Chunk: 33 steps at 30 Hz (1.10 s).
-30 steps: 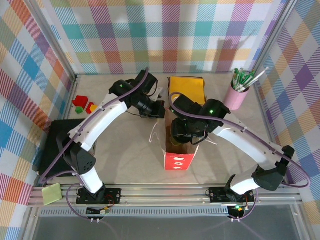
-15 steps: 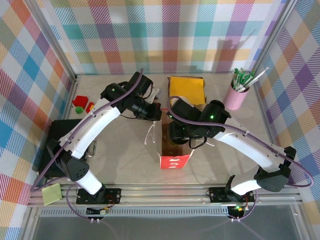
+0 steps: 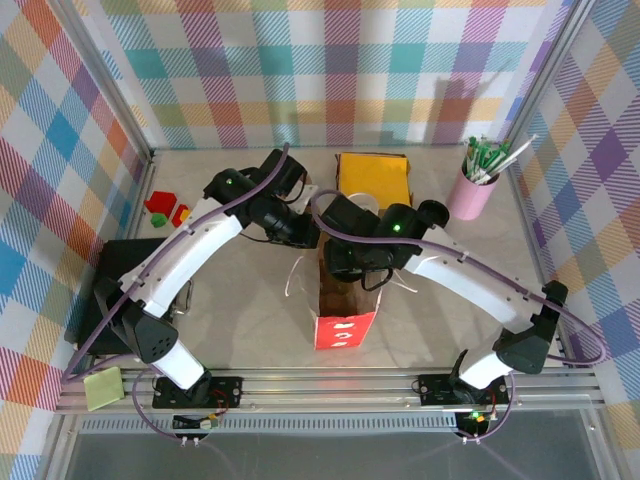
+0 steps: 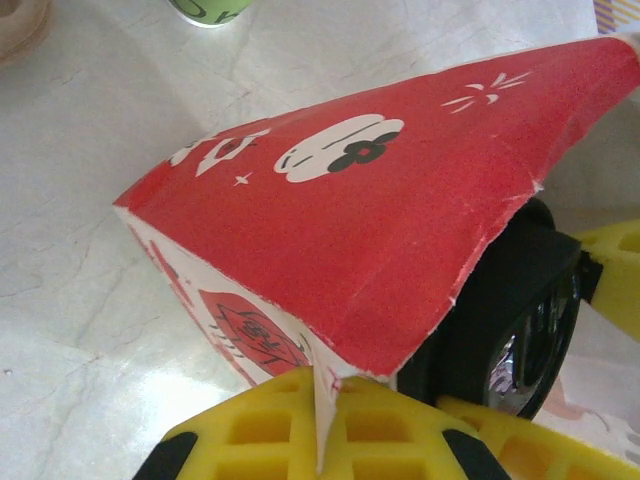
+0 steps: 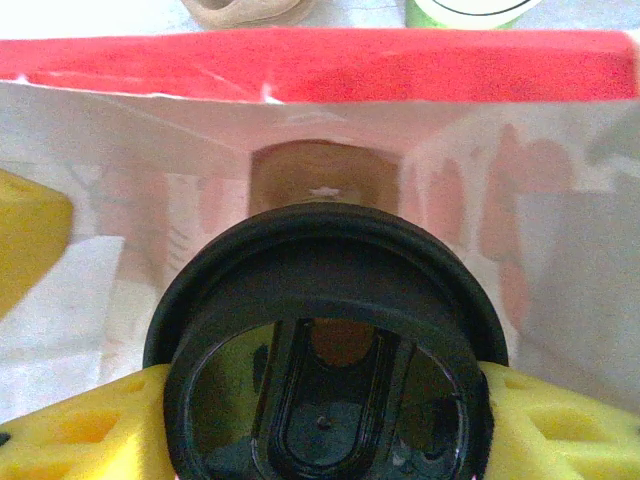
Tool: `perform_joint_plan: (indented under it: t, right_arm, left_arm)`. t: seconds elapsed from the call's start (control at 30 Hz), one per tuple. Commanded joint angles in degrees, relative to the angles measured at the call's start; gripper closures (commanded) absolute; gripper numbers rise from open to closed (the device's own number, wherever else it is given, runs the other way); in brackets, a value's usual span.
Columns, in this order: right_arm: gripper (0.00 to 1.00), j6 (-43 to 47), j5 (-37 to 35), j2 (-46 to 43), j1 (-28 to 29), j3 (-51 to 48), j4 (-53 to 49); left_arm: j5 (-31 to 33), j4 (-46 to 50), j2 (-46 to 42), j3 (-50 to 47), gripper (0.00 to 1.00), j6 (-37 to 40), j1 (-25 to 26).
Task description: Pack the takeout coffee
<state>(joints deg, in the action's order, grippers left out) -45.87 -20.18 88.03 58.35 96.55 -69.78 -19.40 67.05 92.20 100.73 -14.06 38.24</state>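
Two arms meet over an open red bag [image 3: 345,325] on the table [image 3: 250,320]. Left gripper [image 4: 322,410]: pressed together, pinching the bag's rim. Right gripper [image 5: 325,430]: fingers clasped on the black-lidded coffee [image 5: 325,340] in the bag's mouth, its cup body hidden beneath. Beyond the bag stands a green cup [image 5: 468,10].

The paper cup [image 4: 205,8] is light green at the bottom. Just its low part peeks in at the top edge of the left wrist view, so its top can't be seen. In the right wrist view the paper cup [image 5: 465,10] shows a white patch with a dark line round it. It looks to be standing up on the pale table [image 4: 100,150]. It is outside the red paper bag [image 4: 380,230], near its far side.
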Motion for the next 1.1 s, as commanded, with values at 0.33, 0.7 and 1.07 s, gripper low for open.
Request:
perform_joint_plan:
  t: [0.33, 0.7, 1.07]
  right_arm:
    - [0.46, 1.03, 8.09, 6.73, -5.11, 4.04, -0.57]
    - [0.46, 0.17, 10.43, 13.64, -7.87, 9.44, -6.92]
    - [0.46, 0.30, 10.22, 18.92, -8.60, 13.88, -11.46]
  left_arm:
    - [-2.73, -6.06, 0.70, -4.90, 1.00, -3.15, -3.74]
    - [-3.46, -6.84, 1.03, -6.02, 1.00, -3.25, -4.66]
    - [-3.76, -7.28, 0.70, -6.95, 1.00, -2.98, -5.54]
